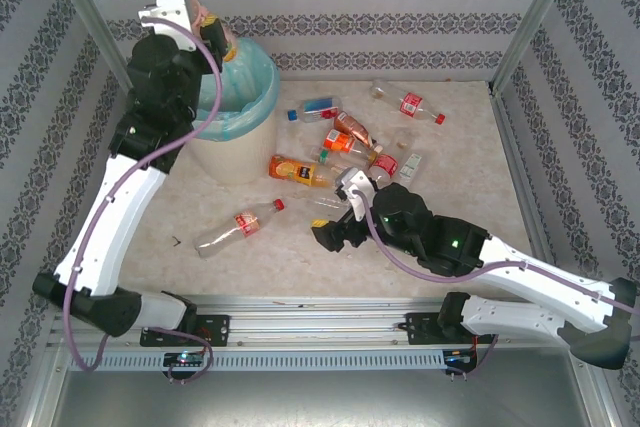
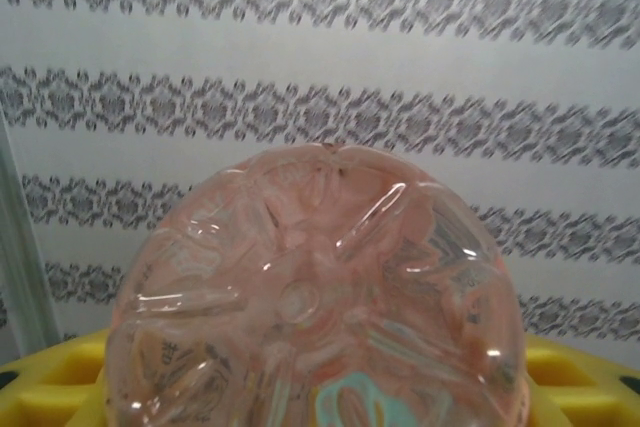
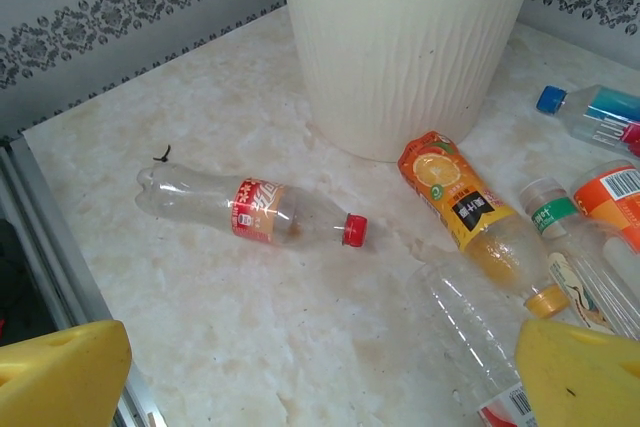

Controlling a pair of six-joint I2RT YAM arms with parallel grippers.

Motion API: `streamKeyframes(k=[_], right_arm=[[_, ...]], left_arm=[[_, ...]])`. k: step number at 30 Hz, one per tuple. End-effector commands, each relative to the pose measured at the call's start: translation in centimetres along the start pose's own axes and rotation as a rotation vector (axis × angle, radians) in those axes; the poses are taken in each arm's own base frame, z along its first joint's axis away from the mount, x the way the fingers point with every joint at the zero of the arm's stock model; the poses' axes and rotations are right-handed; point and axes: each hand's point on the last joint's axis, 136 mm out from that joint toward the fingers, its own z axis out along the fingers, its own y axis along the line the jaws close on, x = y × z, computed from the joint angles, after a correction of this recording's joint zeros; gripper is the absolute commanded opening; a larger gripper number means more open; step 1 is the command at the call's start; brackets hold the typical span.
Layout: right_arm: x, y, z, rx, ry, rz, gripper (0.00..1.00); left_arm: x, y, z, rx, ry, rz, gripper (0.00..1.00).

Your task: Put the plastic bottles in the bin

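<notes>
Bottles [image 1: 345, 137] lie scattered on the bench [image 3: 200, 327] beside the bin [image 1: 240, 137]. We see the left hand [image 1: 200, 22] pinching 1 pink-tinted bottle [image 2: 315, 297] above the bin's rim. The right hand [image 3: 320, 347] hangs spread wide, low over the bench, near an orange-juice bottle [image 3: 470, 212].

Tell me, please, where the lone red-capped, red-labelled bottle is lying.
The red-labelled bottle lies on its side left of centre in the top view, nearer the arms than the bin, with the orange juice bottle up to its right.
</notes>
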Motion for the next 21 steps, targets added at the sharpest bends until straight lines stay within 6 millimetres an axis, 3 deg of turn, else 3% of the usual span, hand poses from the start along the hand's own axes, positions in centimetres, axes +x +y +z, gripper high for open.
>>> streamKeyframes(k=[1,7,15,17,18,21], right_arm=[[-1.0,-0.6,-1.2,0.018,-0.039,0.030,0.98],[-0.7,-1.0,-1.2,0.038,-0.034,0.039,0.98],[-0.1,-1.2,-0.7,0.057,-0.007,0.043,0.97],[0.0,-1.3,-0.6,0.059,0.000,0.048,0.97],[0.0,-1.2,-0.6,0.058,0.002,0.049,0.97],[0.1,-1.2,-0.5,0.058,0.007,0.054,0.97]], left_arm=[[3.1,0.5,1.8,0.033,0.144,0.001,0.08],[8.5,2.4,6.5,0.000,0.272,0.005,0.09],[15.7,-0.4,10.3,0.121,0.418,-0.033,0.17],[17.1,-0.9,10.8,0.144,0.451,-0.040,0.30],[17.6,-1.1,11.0,0.150,0.462,-0.042,0.41],[18.1,-1.1,11.0,0.150,0.465,-0.044,0.65]])
